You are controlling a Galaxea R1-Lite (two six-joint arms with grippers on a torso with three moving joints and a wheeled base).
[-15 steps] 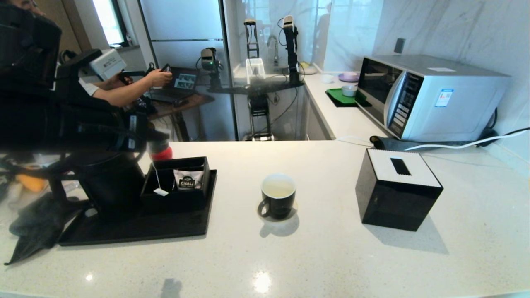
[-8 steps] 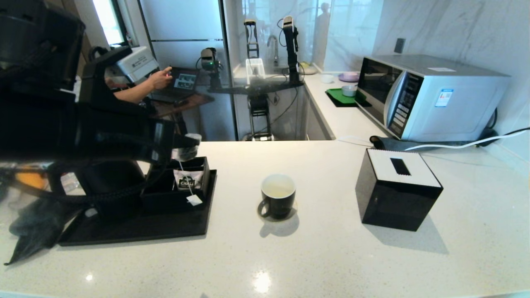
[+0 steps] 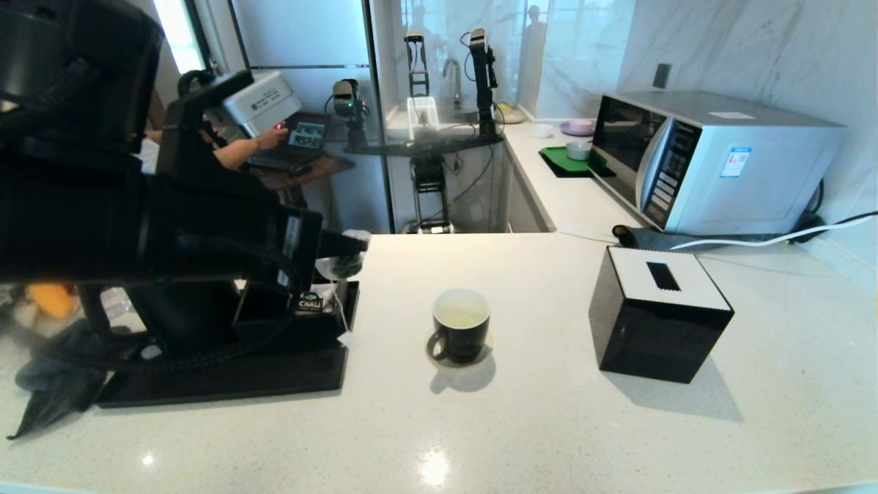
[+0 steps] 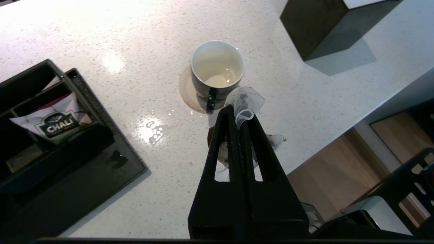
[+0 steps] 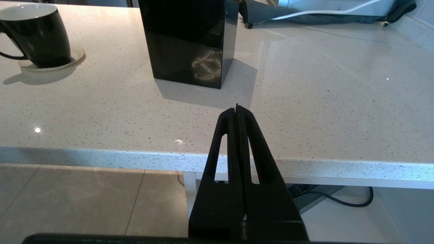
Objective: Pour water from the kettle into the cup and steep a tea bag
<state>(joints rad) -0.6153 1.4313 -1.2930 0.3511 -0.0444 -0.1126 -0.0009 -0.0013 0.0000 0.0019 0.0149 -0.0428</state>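
The left gripper (image 4: 240, 112) is pinched together on the tea bag (image 4: 245, 101), whose gauzy top puffs out past the fingertips; in the head view the bag hangs in the air to the left of the cup (image 3: 461, 325), its string and tag (image 3: 344, 338) dangling below. The cup sits on its coaster with pale water (image 4: 218, 69) already in it, so the pour looks done. The kettle (image 3: 182, 315) appears to stand on the black tray (image 3: 226, 384), left of the cup, though the arm hides most of it. What remains is lowering the bag into the cup and letting it steep. The right gripper (image 5: 237, 109), closed on nothing, waits off the counter edge, right of the cup.
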